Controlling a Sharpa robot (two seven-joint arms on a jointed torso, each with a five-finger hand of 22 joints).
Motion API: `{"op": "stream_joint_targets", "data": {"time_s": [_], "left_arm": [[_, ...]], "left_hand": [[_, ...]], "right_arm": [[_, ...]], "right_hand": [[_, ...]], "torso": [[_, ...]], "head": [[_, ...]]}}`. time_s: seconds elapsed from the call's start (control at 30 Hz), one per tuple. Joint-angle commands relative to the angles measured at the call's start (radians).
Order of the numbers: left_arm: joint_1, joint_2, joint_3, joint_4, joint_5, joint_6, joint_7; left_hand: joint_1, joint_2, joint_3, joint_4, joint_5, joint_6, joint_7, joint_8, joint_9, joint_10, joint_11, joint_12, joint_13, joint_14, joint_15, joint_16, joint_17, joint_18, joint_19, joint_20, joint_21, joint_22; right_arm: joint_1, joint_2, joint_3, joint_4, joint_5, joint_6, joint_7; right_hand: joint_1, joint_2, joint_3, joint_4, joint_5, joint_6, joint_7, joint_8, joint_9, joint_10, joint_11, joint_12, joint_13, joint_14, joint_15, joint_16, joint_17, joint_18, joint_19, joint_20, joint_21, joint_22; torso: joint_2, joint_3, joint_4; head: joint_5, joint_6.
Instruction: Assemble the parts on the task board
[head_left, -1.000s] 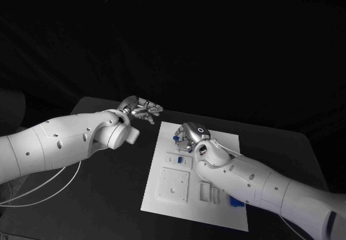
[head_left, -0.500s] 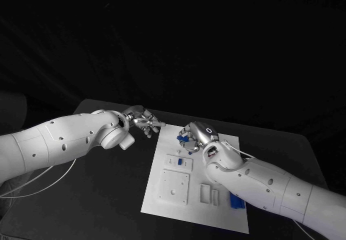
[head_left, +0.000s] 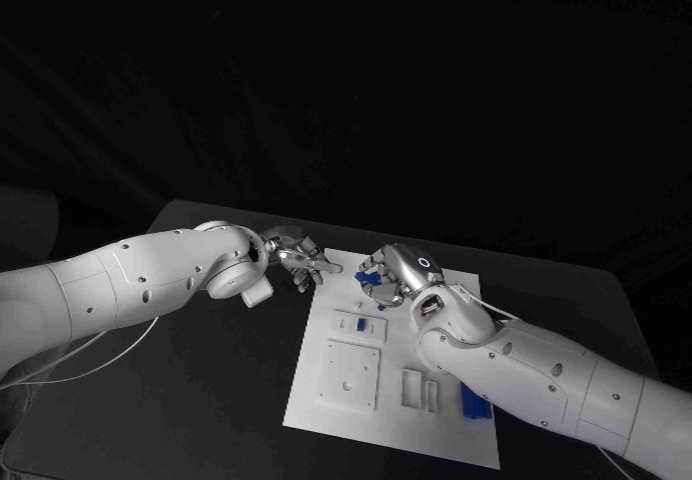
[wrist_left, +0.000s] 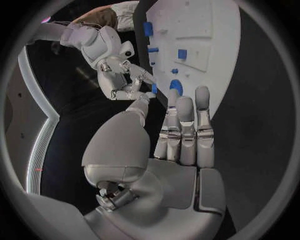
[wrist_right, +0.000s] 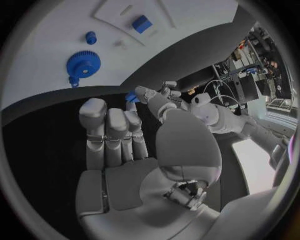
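Since 1 second ago my left hand (head_left: 296, 262) has moved across from over the table just left of the board to the 11 o'clock corner of the task board (head_left: 320, 415). It has closed most of the gap to my other hand. Its fingers are loosely curled and reach toward the small blue part (head_left: 369, 272). I cannot tell whether they touch it yet or grip anything.

The part hangs in the air just above the board's 12 o'clock edge, between the fingertips of my 2 hands. My right hand (head_left: 392, 278) seems to pinch it at the fingertips, with the rest of the fingers lying straight and side by side.

I judge the step to be a handover or a regrip before seating the part. To do it well, I keep the right pinch firm and steady and let the left fingers close on a free face of the part. I let go only once the left hold is sure. Both hands should stay over the board, so a slip lands on white plate, not black table. I also want to stay clear of the blue gear (wrist_right: 83, 63), which lies on the board close by. The blue block (head_left: 473, 402) at 5 o'clock is well apart and needs no care now.
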Motion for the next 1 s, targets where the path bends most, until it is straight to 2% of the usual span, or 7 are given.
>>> {"op": "stream_joint_targets", "data": {"time_s": [0.03, 0.13, 0.23, 0.4, 0.7, 0.8, 1.0], "left_arm": [[0.0, 0.005, 0.0, 0.0, 0.001, 0.079, 0.005], [0.0, 0.007, -0.001, 0.0, 0.025, 0.092, 0.012], [0.0, 0.01, -0.001, 0.0, 0.059, 0.091, 0.021], [-0.001, 0.015, -0.001, 0.001, 0.102, 0.086, 0.034], [-0.001, 0.025, 0.0, 0.001, 0.115, 0.084, 0.042], [-0.001, 0.028, 0.0, 0.0, 0.11, 0.083, 0.041], [-0.001, 0.031, 0.0, -0.003, 0.101, 0.081, 0.037]], "left_hand": [[-0.006, -0.009, -0.001, 0.009, -0.003, -0.006, 0.001, 0.004, 0.0, 0.032, 0.0, -0.004, 0.002, -0.006, 0.0, 0.007, -0.001, -0.007, -0.009, -0.001, 0.006, 0.006], [-0.02, -0.012, -0.001, 0.018, -0.003, 0.007, -0.002, 0.006, 0.004, 0.036, -0.001, -0.003, 0.004, -0.005, 0.0, 0.011, 0.0, -0.007, -0.01, -0.001, 0.005, 0.013], [-0.05, -0.008, 0.004, 0.038, -0.003, 0.02, -0.005, 0.007, 0.007, 0.04, -0.002, 0.001, 0.008, -0.003, -0.001, 0.018, 0.003, -0.007, -0.008, -0.001, 0.007, 0.018], [-0.068, -0.011, 0.038, 0.043, -0.003, 0.035, -0.007, 0.006, 0.018, 0.039, -0.003, 0.015, 0.021, -0.01, -0.002, 0.033, 0.007, -0.008, -0.01, -0.003, 0.01, 0.039], [-0.054, 0.021, 0.045, 0.011, 0.0, 0.03, -0.005, 0.004, 0.027, 0.034, -0.003, 0.018, 0.032, -0.009, -0.001, 0.042, 0.003, -0.005, -0.008, 0.0, 0.006, 0.056], [-0.055, 0.044, 0.033, -0.022, 0.0, 0.027, -0.004, 0.004, 0.033, 0.03, -0.002, 0.019, 0.039, -0.011, 0.0, 0.049, -0.002, -0.002, -0.008, 0.002, 0.002, 0.062], [-0.045, 0.061, 0.029, -0.049, 0.003, 0.025, -0.003, 0.004, 0.037, 0.027, -0.002, 0.018, 0.043, -0.014, 0.0, 0.054, -0.007, -0.002, -0.006, 0.002, 0.001, 0.064]], "right_arm": [[0.0, -0.005, 0.0, 0.011, 0.002, -0.004, 0.011], [0.0, -0.006, 0.001, 0.016, 0.003, -0.001, 0.011], [0.0, -0.005, 0.001, 0.018, 0.004, 0.004, 0.013], [0.0, -0.003, 0.001, 0.022, 0.0, 0.004, 0.016], [0.0, 0.0, 0.001, 0.029, -0.002, 0.001, 0.017], [0.0, 0.0, 0.001, 0.034, -0.003, 0.0, 0.018], [0.0, 0.0, 0.001, 0.039, -0.003, -0.002, 0.018]], "right_hand": [[-0.004, 0.009, -0.001, 0.001, -0.003, 0.008, 0.001, 0.003, 0.001, 0.005, -0.005, -0.002, 0.001, -0.001, -0.005, 0.001, 0.002, -0.007, 0.038, -0.009, 0.007, 0.099], [-0.004, 0.009, -0.001, 0.001, -0.003, 0.008, 0.001, 0.003, 0.001, 0.005, -0.005, -0.002, 0.001, -0.001, -0.005, 0.001, 0.002, -0.007, 0.038, -0.009, 0.007, 0.099], [-0.004, 0.009, -0.001, 0.001, -0.003, 0.008, 0.001, 0.003, 0.001, 0.005, -0.005, -0.002, 0.001, -0.001, -0.005, 0.001, 0.002, -0.007, 0.038, -0.009, 0.007, 0.099], [-0.003, 0.008, 0.0, 0.0, -0.003, 0.008, 0.001, 0.003, 0.001, 0.005, -0.005, -0.002, 0.002, -0.001, -0.006, 0.002, 0.003, -0.007, 0.038, -0.01, 0.008, 0.1], [-0.004, 0.008, 0.0, 0.0, -0.002, 0.008, 0.001, 0.003, 0.001, 0.006, -0.005, -0.002, 0.003, -0.001, -0.006, 0.001, 0.003, -0.007, 0.038, -0.01, 0.01, 0.1], [-0.004, 0.008, 0.0, 0.0, -0.002, 0.008, 0.001, 0.003, 0.001, 0.006, -0.005, -0.002, 0.003, -0.001, -0.006, 0.001, 0.003, -0.007, 0.038, -0.01, 0.01, 0.1], [-0.004, 0.008, 0.0, 0.0, -0.002, 0.008, 0.001, 0.003, 0.001, 0.006, -0.005, -0.002, 0.003, -0.001, -0.006, 0.001, 0.003, -0.007, 0.038, -0.01, 0.01, 0.1]], "torso": [[0.0, -0.0021, -0.0008], [-0.001, -0.0022, -0.0014], [-0.001, -0.0022, 0.0014], [0.0, -0.0032, 0.0035], [0.0, -0.002, 0.0027], [0.001, -0.0017, 0.0027], [0.0, -0.0014, 0.0025]], "head": [[-0.003, -0.002], [-0.006, -0.001], [-0.008, -0.001], [-0.01, -0.001], [-0.009, -0.005], [-0.009, -0.005], [-0.009, -0.006]]}}
